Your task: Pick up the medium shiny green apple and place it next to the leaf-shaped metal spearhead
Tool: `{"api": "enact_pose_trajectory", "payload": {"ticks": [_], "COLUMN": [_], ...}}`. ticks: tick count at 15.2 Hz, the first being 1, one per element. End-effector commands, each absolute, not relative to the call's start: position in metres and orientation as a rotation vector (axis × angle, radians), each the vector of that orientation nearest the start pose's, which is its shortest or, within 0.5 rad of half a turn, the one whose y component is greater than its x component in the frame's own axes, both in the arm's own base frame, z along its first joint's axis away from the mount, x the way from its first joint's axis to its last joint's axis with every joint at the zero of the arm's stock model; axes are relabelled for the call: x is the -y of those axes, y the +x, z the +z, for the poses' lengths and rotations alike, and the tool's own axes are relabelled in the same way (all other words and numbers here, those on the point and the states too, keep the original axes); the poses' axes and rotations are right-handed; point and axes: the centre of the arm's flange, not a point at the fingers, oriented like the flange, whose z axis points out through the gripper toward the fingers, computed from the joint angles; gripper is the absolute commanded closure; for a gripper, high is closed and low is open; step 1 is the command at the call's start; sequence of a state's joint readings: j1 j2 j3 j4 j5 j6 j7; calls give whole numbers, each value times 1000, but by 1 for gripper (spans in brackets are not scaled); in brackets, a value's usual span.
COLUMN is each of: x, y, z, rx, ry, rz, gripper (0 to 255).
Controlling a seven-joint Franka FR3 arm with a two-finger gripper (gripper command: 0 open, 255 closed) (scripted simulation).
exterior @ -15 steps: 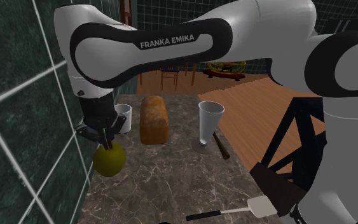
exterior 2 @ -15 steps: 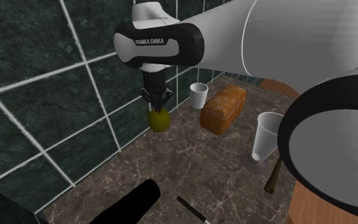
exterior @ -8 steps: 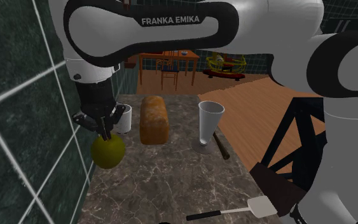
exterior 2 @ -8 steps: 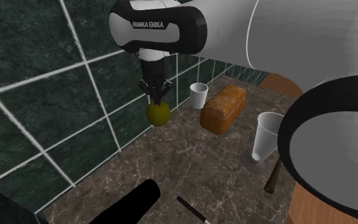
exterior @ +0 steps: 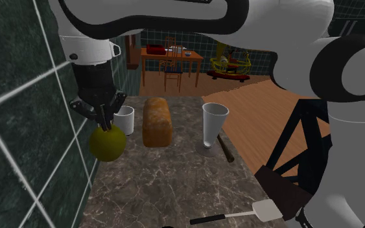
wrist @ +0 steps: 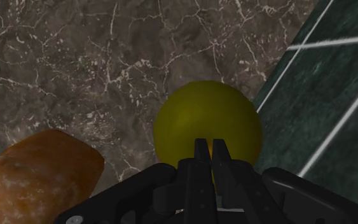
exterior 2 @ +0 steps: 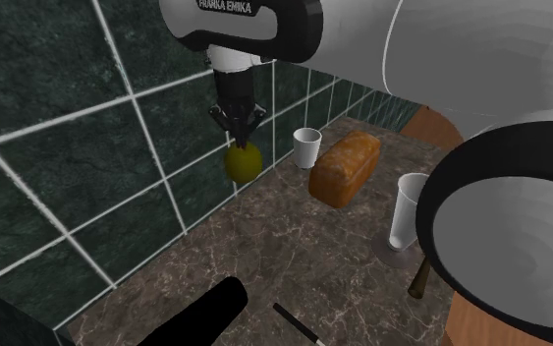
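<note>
A shiny yellow-green apple (exterior: 107, 144) (exterior 2: 242, 163) (wrist: 206, 121) hangs in the air above the marble counter (exterior: 168, 181), close to the dark tiled wall (exterior: 25, 129). My gripper (exterior: 104, 123) (exterior 2: 239, 138) (wrist: 210, 149) points straight down and is shut on the apple's top, the fingertips pinched almost together. A slim dark brown pointed object (exterior: 226, 148) (exterior 2: 421, 275), apparently the spearhead, lies on the counter beside the tall glass, well away from the apple toward the shoulder view's right.
A bread loaf (exterior: 156, 121) (exterior 2: 344, 168) (wrist: 37, 175) and a small white cup (exterior: 124, 120) (exterior 2: 306, 147) stand behind the apple. A tall pale glass (exterior: 213, 128) (exterior 2: 409, 211) stands by the counter's edge. A spatula (exterior: 239, 215) lies near the front.
The gripper has risen with the apple, lifting it higher above the counter while staying beside the tiled wall. Everything on the counter kept its place.
</note>
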State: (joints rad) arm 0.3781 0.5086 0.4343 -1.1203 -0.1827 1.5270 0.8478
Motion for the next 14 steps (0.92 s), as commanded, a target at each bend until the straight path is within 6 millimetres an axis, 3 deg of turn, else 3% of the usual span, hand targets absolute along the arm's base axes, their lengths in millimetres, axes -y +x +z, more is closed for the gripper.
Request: {"api": "enact_pose_trajectory", "payload": {"ticks": [1, 6, 14], "x": [-427, -427, -332], "y": [537, 537, 491], "z": [546, 572, 572], "rx": [-128, -128, -128], "ry": [-3166, -3166, -3166], "rz": [95, 95, 95], "gripper": [255, 255, 255]}}
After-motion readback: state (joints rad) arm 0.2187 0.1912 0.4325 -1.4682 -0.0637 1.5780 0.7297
